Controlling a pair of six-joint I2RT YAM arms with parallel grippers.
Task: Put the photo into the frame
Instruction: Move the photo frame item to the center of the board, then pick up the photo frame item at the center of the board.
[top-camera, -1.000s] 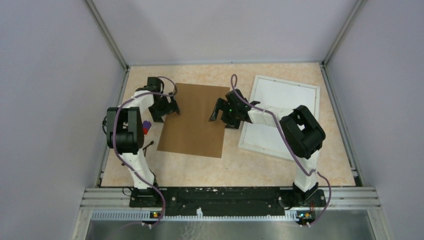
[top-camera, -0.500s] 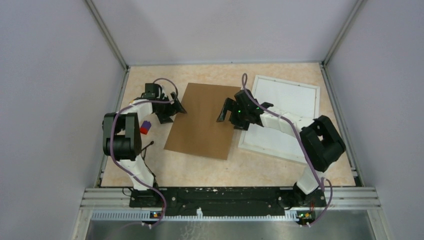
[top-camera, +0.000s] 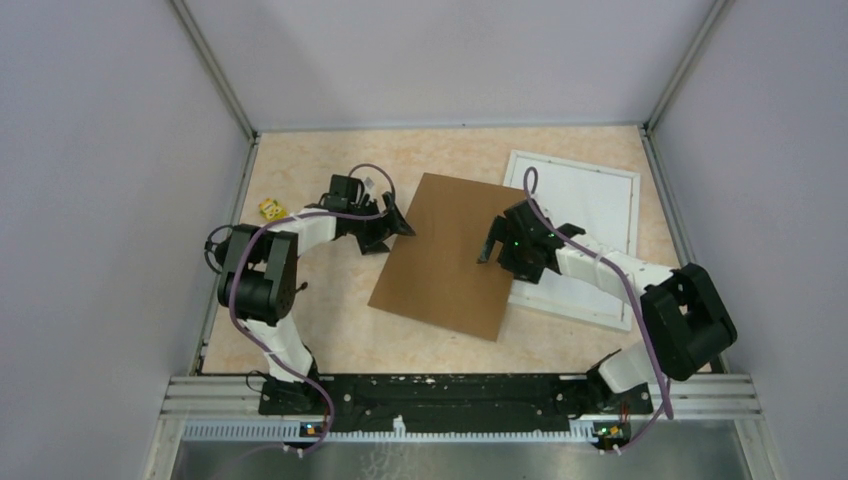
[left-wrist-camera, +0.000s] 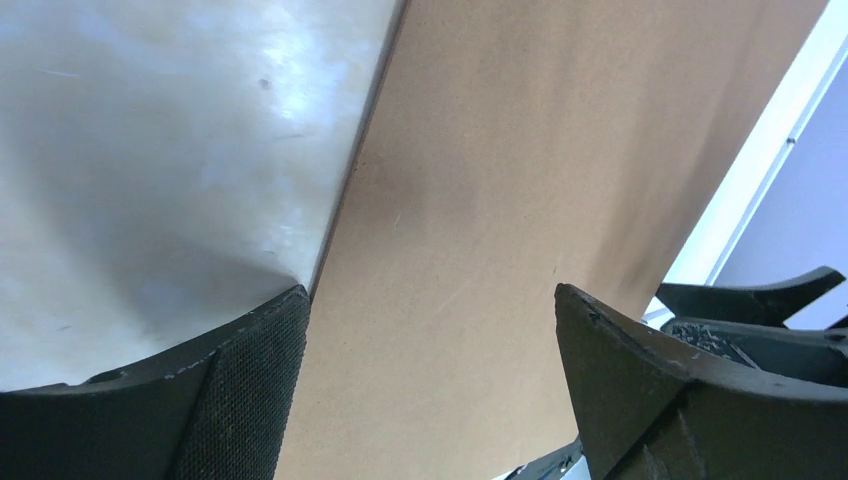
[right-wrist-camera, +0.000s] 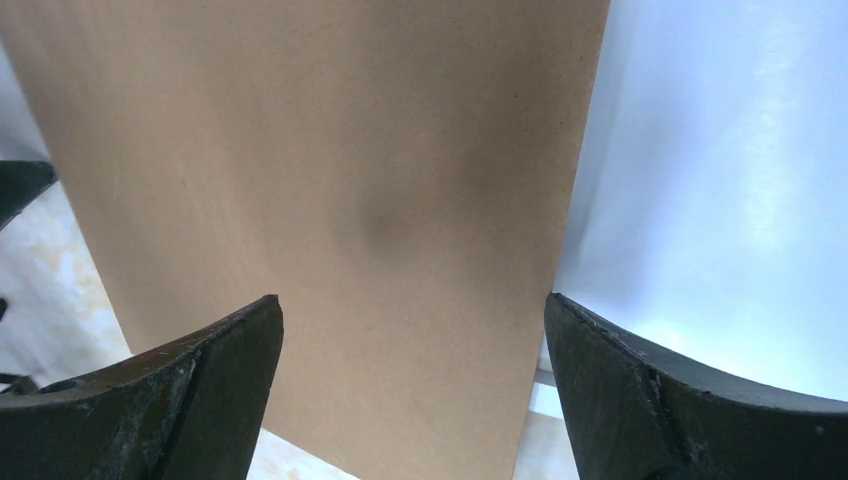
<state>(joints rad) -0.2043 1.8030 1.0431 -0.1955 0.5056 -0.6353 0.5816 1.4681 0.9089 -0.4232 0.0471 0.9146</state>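
My left gripper (top-camera: 390, 228) is spread wide and holds the brown board jointly with my right one. It is low over the left edge of the brown board (top-camera: 450, 255). In the left wrist view, one of its fingers (left-wrist-camera: 240, 400) is right at that edge, with the bare table (top-camera: 320, 300) on its outer side. My right gripper (top-camera: 497, 248) is also wide open and helps hold the board. It is over the board's right edge, opposite to the left gripper, so the board lies between them. The frame (top-camera: 600, 190) lies flat just on the outer side of my right gripper, and the board's right edge covers its near left part. A small yellow object (top-camera: 270, 209) lies on the table beyond my left arm, well apart from the board.
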